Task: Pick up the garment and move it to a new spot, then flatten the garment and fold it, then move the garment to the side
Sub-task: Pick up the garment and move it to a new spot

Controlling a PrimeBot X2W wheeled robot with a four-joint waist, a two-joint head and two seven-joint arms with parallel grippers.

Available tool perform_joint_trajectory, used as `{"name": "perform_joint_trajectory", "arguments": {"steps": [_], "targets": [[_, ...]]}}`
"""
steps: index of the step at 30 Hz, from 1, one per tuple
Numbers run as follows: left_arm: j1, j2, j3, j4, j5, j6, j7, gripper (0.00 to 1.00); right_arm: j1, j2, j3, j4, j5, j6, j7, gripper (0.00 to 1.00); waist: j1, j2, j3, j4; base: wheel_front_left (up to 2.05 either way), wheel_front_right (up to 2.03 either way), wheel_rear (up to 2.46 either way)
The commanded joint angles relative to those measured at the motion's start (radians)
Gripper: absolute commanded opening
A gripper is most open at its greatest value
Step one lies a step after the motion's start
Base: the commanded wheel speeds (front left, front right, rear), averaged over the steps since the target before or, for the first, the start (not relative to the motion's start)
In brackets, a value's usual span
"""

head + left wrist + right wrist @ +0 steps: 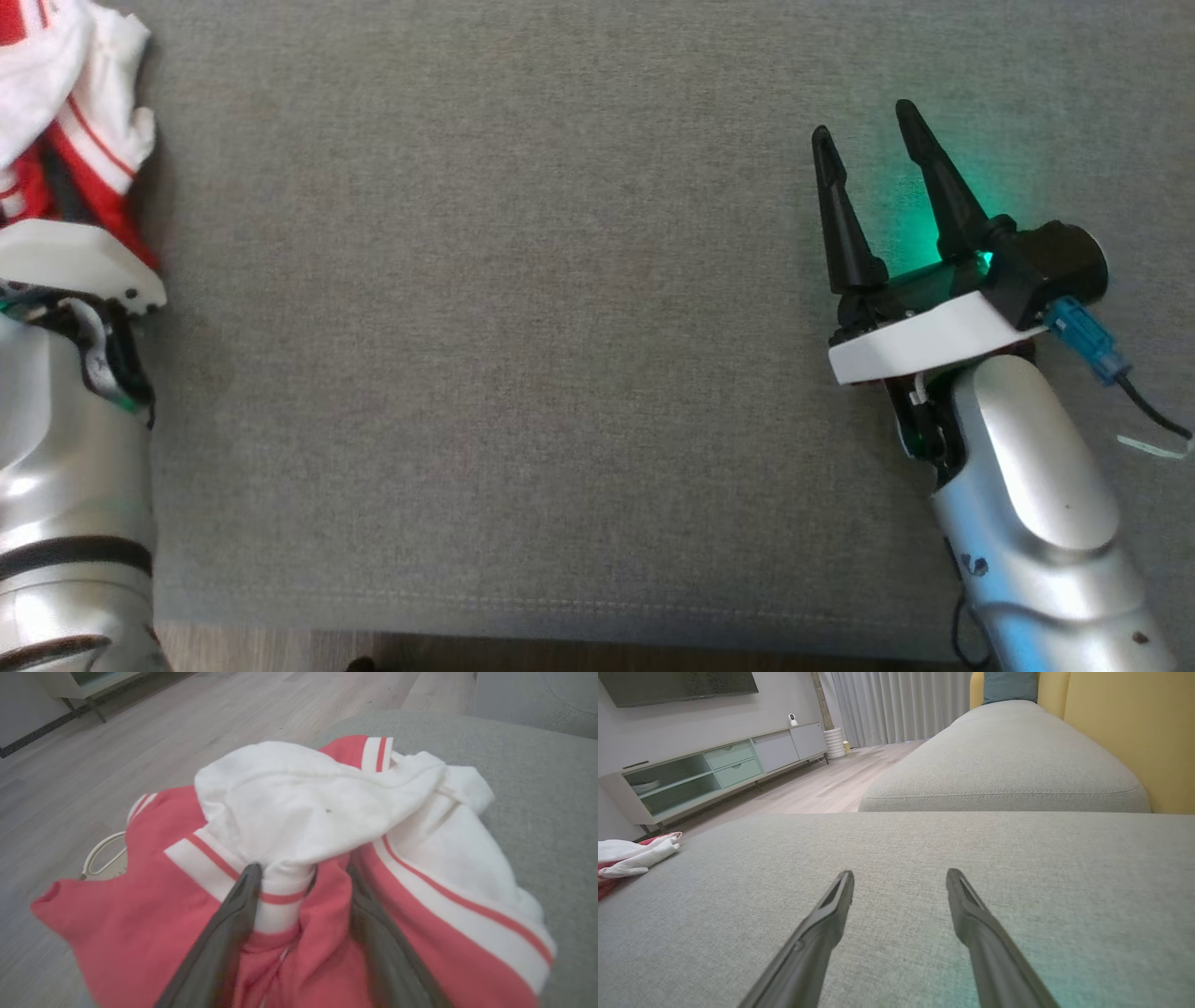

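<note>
Head view puts the garment (84, 103), a red and white bundle, at the 10 o'clock corner, on the far left part of the grey cushion (513, 327). The left arm's pale wrist housing sits just below it at 9 o'clock, and its fingers are hidden in the cloth. The right gripper (864, 121) hovers at 3 o'clock, well apart from the garment. Its 2 dark fingers point toward 12 o'clock, spread wide and holding nothing, with a green glow on the fabric beside them.

In the left wrist view, the left gripper (303, 877) is pushed into the garment (317, 807). The 2 fingers stand wide apart. A white cuff with a red stripe and a red fold lie between them, the cuff touching the tip at 7 o'clock. The cloth is not squeezed, and no clamping shows. White fabric bunches just beyond the fingertips toward 12 o'clock, and red panels with white stripes spread to 8 and 4 o'clock. Part of the garment hangs past the cushion (551, 788) edge, above the wooden floor (140, 742).

In the right wrist view, the right gripper (900, 872) has its fingers parted over bare cushion (896, 840). The garment (635, 856) lies at 9 o'clock, far from the tips. A low cabinet (714, 770) stands at 10 o'clock.
</note>
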Motion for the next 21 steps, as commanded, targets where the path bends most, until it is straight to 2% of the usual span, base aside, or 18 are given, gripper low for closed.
{"name": "perform_joint_trajectory", "arguments": {"steps": [1,5,11,21], "targets": [[-0.011,0.061,0.022,-0.009,0.004,-0.006,-0.005,0.0,-0.004,0.016,0.015,-0.036,0.0,-0.001,0.002,1.0,-0.0002,0.0,-0.005,-0.008,0.0,0.0,0.0],[-0.017,0.059,0.016,-0.055,0.011,-0.031,-0.005,0.0,0.006,0.018,0.006,-0.029,0.011,-0.001,-0.003,1.0,-0.0002,0.0,-0.028,-0.016,0.0,0.0,0.0],[-0.012,0.037,-0.007,-0.239,0.034,-0.093,-0.005,0.0,0.02,0.02,0.015,-0.004,0.036,-0.001,-0.01,1.0,-0.0002,0.0,-0.073,-0.035,0.0,0.0,0.0],[0.02,-0.105,-0.14,-0.475,0.069,-0.169,-0.005,0.0,0.049,0.02,0.019,0.013,0.116,-0.001,-0.015,1.0,-0.0002,0.0,-0.151,-0.128,0.0,0.0,0.0]]}}
